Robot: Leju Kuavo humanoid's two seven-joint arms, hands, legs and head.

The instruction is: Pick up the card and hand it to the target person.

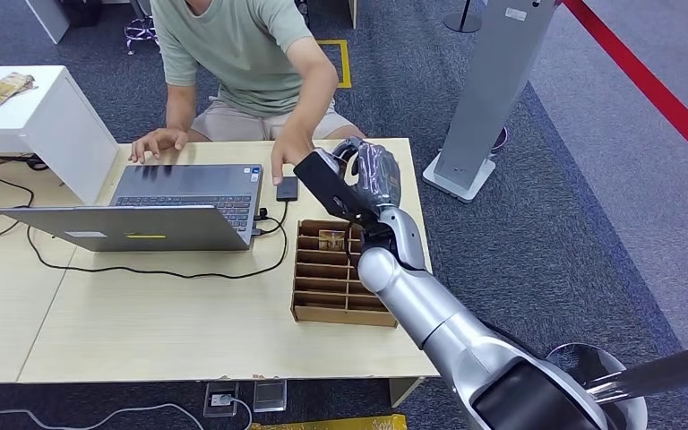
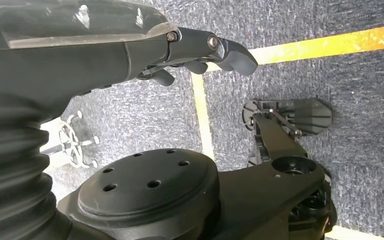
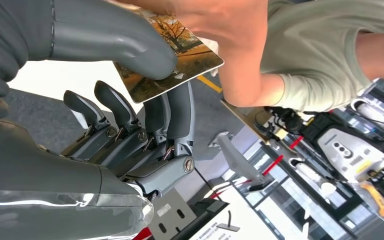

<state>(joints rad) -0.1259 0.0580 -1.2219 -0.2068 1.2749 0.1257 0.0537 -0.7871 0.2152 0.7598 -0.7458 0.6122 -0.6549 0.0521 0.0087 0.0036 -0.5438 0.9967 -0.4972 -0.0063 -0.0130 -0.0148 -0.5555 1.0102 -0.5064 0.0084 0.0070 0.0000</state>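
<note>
Right hand (image 3: 105,100) pinches a glossy card (image 3: 172,62) printed with autumn trees; a person's hand (image 3: 230,35) touches it.

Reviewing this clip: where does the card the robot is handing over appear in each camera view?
Head view: hidden behind the raised right robot hand at the table's far edge.
Left wrist view: not in it.
Right wrist view: the card sits pinched under the thumb, the person's hand on it.
Shared landmark: the person's green shirt.
</note>
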